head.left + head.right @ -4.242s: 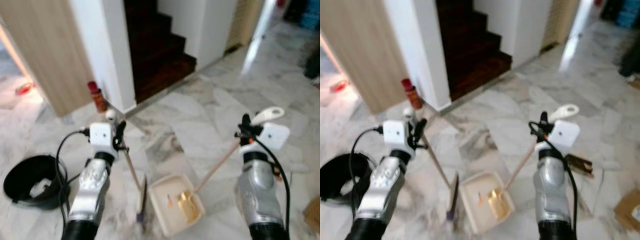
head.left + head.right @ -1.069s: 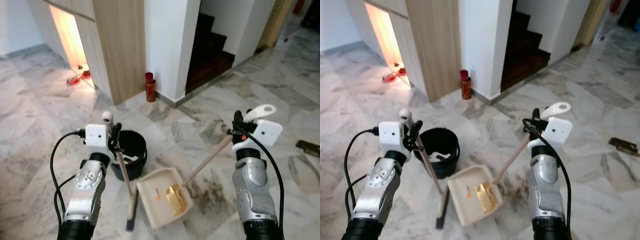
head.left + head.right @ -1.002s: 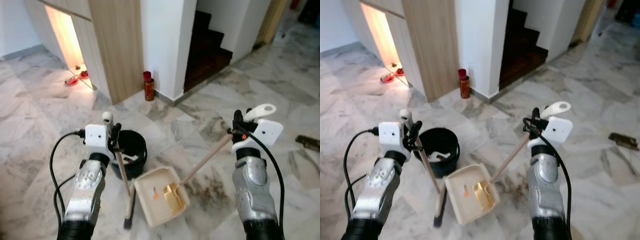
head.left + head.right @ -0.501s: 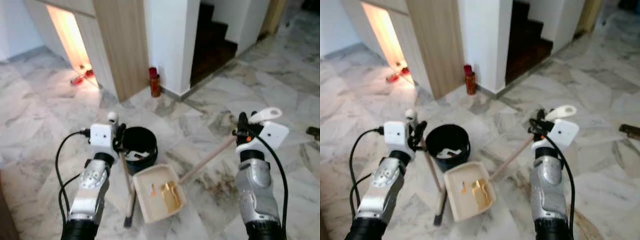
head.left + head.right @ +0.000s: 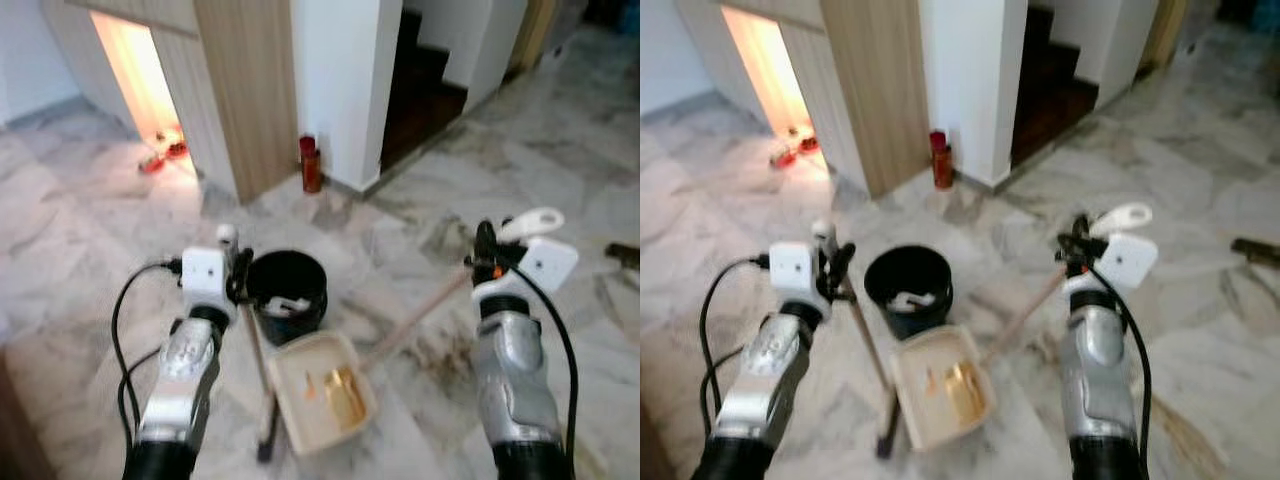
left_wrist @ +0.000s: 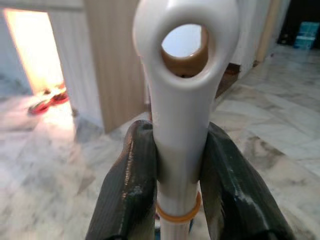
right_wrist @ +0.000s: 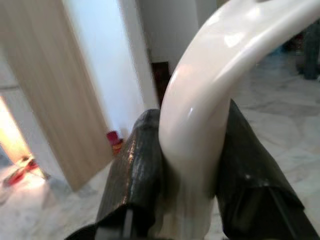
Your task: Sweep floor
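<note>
The left gripper [image 6: 176, 165] pinches the broom [image 5: 262, 395] handle, the right gripper [image 7: 187, 165] the dustpan [image 5: 322, 392] handle; the loaded pan sits beside the black bin [image 5: 287, 295]; tipping it in looks next

place: home hallway | cues: marble floor [image 5: 90, 250]; dark staircase [image 5: 425, 95]; wood-panelled wall [image 5: 250, 90]

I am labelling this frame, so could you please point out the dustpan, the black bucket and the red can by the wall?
dustpan [image 5: 300, 385]: left eye view, bare inner floor of the pan.
black bucket [image 5: 262, 272]: left eye view, its rim.
red can [image 5: 940, 160]: right eye view, middle of its body.
</note>
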{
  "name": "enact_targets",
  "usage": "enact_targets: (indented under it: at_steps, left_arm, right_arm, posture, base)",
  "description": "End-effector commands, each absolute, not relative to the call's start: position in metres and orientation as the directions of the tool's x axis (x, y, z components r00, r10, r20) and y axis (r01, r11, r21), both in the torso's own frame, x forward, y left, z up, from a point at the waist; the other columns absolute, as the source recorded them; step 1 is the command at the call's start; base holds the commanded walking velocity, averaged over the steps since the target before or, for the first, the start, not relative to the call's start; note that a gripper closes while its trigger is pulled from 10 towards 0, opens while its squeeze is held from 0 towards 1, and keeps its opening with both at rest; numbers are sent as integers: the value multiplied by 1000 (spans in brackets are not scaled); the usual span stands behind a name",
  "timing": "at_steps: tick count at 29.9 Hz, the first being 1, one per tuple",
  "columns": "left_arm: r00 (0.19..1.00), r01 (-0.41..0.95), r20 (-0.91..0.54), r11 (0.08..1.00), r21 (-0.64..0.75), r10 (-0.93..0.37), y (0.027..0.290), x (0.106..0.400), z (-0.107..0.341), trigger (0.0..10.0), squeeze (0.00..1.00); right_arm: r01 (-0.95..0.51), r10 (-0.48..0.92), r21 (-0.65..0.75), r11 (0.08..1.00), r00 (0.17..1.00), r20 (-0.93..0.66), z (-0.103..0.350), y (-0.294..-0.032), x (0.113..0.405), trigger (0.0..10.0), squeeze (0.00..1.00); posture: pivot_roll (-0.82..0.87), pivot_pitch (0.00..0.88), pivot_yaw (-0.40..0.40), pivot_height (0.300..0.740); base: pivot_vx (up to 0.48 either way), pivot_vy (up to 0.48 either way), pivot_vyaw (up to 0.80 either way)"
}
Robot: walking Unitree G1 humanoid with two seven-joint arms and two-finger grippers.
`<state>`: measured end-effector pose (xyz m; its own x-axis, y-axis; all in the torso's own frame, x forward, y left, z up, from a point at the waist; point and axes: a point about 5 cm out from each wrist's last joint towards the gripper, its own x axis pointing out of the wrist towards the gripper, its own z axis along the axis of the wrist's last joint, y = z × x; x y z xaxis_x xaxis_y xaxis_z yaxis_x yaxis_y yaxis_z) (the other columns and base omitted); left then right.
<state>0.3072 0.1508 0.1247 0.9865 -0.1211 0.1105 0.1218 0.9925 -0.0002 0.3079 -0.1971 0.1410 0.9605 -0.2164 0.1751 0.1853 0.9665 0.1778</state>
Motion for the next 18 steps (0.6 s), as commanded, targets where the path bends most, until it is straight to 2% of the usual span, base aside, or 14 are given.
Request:
enact_targets:
  at_steps: [1,13,18]
  left_arm:
    - [977,116,175,993,23,-118,154,309,140,10000,0]
    - [977,115,178,993,23,-117,154,309,140,10000,0]
    - [977,115,179,993,31,-119,153,309,140,10000,0]
  right_arm:
    - [138,-190,216,967,952,241,158,-187,311,10000,0]
    - [128,-182,217,968,951,250,165,-185,311,10000,0]
    - [121,-183,228,966,944,273,175,-184,312,10000,0]
  posture:
    - [10,0,14,740]
    - [9,0,13,740]
    - [9,0,13,740]
  base:
    - [0,334,0]
    - [0,326,0]
    - [0,0,0]
